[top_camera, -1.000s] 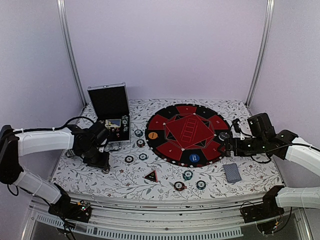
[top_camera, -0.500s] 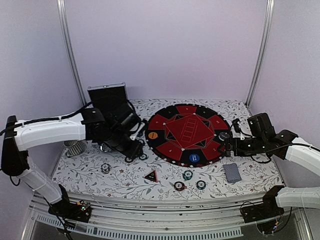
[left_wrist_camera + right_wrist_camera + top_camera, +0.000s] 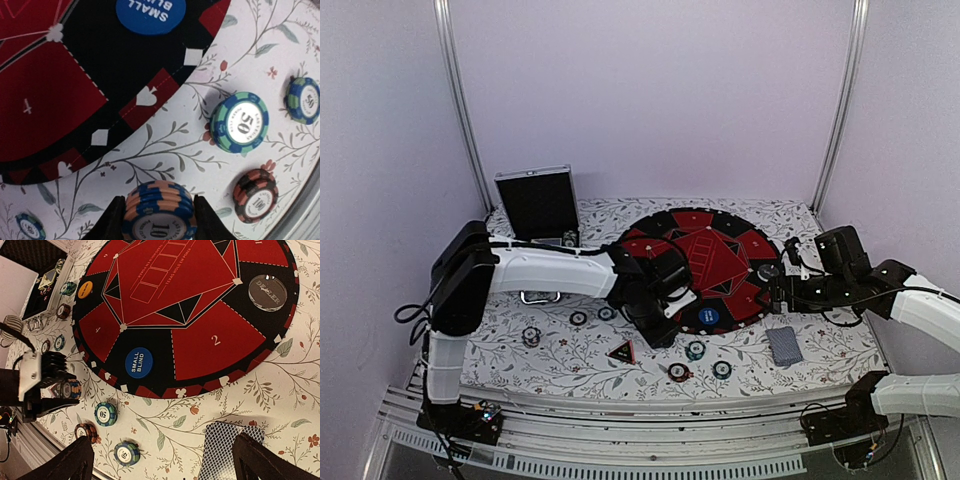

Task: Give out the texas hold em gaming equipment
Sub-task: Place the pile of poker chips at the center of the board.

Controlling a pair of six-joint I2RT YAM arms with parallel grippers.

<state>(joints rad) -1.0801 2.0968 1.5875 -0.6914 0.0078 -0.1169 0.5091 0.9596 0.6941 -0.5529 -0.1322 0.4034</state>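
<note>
Wrist view reveals left pincer (image 3: 158, 222) clamping 10-marked chips (image 3: 159, 202), hidden overhead.

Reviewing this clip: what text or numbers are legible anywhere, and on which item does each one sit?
"SMALL BLIND" on the blue button
"DEALER" on the dark button
"2" on a red segment of the mat
"50" on the teal chip
"100" on the brown chip
"10" on the chip stack in the jaws of the left gripper
Chip rim lettering and the mat's centre line: too small to read.
</note>
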